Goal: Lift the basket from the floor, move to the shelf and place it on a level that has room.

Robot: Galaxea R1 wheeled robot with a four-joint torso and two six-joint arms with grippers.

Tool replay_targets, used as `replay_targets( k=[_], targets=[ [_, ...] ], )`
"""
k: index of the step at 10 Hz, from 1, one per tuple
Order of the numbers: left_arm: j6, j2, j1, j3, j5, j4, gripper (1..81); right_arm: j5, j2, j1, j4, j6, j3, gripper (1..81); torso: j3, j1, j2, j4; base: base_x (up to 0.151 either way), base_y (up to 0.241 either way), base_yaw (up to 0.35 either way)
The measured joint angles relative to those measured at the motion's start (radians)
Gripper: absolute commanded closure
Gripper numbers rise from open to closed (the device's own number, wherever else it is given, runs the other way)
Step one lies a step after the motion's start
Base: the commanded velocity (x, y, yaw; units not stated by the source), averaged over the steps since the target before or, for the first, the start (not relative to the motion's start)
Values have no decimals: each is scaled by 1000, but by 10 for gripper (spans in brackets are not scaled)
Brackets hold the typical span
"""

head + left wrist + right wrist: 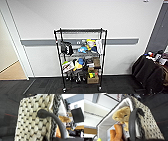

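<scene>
The woven basket [33, 122] hangs off the floor, its cream-and-dark weave close to the left wrist camera. One dark handle [58, 122] runs down into my left gripper [65, 139], which is shut on it. In the right wrist view the basket [146, 122] shows its pale lining and an orange-brown plush toy [121, 115]. Its other handle [131, 125] leads into my right gripper [134, 139], shut on it. Straight ahead, the black wire shelf [80, 60] stands against the wall on the dark carpet floor [45, 86]. Its top level [80, 30] is bare, while the lower tiers are cluttered.
A doorway with light wooden flooring [11, 71] opens at the left. A table draped in black cloth stands at the right, under a dark door [160, 30]. A grey rail [37, 41] runs along the wall. A cardboard box [93, 79] sits on the shelf's bottom tier.
</scene>
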Motion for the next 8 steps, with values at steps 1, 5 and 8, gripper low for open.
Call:
replay_targets(
  k=[1, 5, 8],
  targets=[
    [-1, 0, 1, 0, 4, 0, 811, -1, 0, 0, 0, 0, 0, 811, 0, 0, 0, 0, 136, 0, 0],
    [-1, 5, 1, 0, 6, 0, 811, -1, -10, 0, 0, 0, 0, 811, 0, 0, 0, 0, 136, 0, 0],
    [-1, 5, 1, 0, 4, 0, 811, -1, -11, 0, 0, 0, 0, 811, 0, 0, 0, 0, 136, 0, 0]
  ],
)
